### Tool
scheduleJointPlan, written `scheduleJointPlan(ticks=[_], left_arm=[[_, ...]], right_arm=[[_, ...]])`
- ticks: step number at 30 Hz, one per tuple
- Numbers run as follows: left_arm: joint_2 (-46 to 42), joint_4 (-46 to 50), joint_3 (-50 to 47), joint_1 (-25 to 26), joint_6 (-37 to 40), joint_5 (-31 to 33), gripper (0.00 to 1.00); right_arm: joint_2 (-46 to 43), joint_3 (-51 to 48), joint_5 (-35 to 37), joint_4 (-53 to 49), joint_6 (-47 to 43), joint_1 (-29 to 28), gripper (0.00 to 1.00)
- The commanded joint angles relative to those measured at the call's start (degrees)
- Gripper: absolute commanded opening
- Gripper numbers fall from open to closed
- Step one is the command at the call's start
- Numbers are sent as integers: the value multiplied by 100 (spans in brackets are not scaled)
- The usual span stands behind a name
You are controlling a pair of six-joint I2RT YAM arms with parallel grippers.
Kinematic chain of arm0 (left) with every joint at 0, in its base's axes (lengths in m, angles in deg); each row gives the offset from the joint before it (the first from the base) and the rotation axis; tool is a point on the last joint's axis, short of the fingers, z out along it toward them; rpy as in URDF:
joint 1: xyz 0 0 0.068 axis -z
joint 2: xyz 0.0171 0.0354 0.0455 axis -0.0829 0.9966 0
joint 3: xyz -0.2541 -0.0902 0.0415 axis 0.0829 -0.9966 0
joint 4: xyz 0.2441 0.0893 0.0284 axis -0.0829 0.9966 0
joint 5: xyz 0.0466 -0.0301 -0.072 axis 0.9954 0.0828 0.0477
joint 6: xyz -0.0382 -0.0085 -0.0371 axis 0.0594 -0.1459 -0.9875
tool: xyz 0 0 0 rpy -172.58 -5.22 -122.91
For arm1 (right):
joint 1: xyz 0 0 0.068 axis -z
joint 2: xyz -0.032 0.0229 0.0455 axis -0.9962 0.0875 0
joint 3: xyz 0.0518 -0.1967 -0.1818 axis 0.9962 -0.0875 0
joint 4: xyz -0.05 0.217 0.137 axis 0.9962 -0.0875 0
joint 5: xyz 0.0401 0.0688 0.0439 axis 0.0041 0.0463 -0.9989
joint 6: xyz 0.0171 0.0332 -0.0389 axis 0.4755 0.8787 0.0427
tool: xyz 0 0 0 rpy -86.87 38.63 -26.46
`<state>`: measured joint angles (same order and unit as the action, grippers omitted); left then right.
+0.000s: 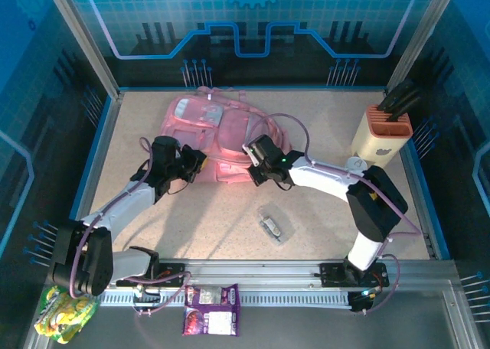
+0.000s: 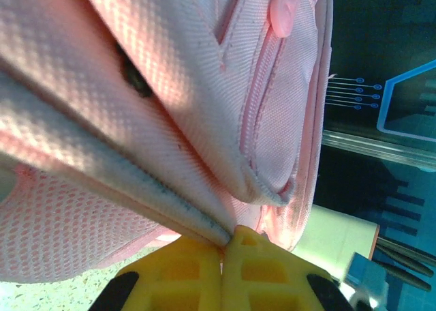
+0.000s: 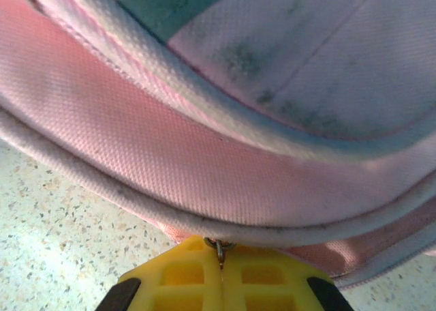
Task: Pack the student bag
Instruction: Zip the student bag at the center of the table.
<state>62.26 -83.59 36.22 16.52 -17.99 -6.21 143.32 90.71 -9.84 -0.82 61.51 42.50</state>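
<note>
While we count one student bag (image 1: 222, 135), one clear packet (image 1: 274, 226) and two arms, the bag lies flat at the far middle of the table (image 1: 329, 203), its long axis slanting from far left to near right. Our left gripper (image 2: 223, 241) is clamped tight on its piped seam; our right gripper (image 3: 219, 251) is pinched closed on its near edge.

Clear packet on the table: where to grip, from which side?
Probably grip the clear packet across its short width, straight down from above: it lies flat on the table, long axis running far-left to near-right, apart from the student bag.
</note>
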Motion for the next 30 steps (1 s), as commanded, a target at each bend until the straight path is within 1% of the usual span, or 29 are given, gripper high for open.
scheduleJointPlan(ticks=[1,3,7,9,11,15,19,21,25,28,30], left_arm=[[15,-241,47,-52,188,-35,0],[2,-234,43,-43,171,-3,0],[32,-303,41,-17,139,22,0],[50,-299,59,-17,121,-6,0],[35,-282,74,-17,132,5,0],[23,-30,196,-18,354,126,0],[62,219,403,-84,633,193,0],[155,273,505,-171,753,104,0],[438,41,701,-262,874,-231,0],[851,300,1168,-278,1322,-384,0],[1189,404,1483,-285,1645,-413,0]], right_arm=[[205,249,207,51,-68,12,12],[276,275,169,195,-60,21,24],[469,338,-61,429,-52,32,24],[543,362,50,465,-27,48,19],[517,390,197,395,-10,68,16],[143,203,325,422,-141,83,0],[-228,112,898,-28,-90,90,0],[-421,-19,1076,-209,-121,91,0],[-660,-181,1021,-544,-172,-49,0],[-723,-163,1107,-813,-247,-395,0],[-699,-38,893,-959,-37,-676,0]])
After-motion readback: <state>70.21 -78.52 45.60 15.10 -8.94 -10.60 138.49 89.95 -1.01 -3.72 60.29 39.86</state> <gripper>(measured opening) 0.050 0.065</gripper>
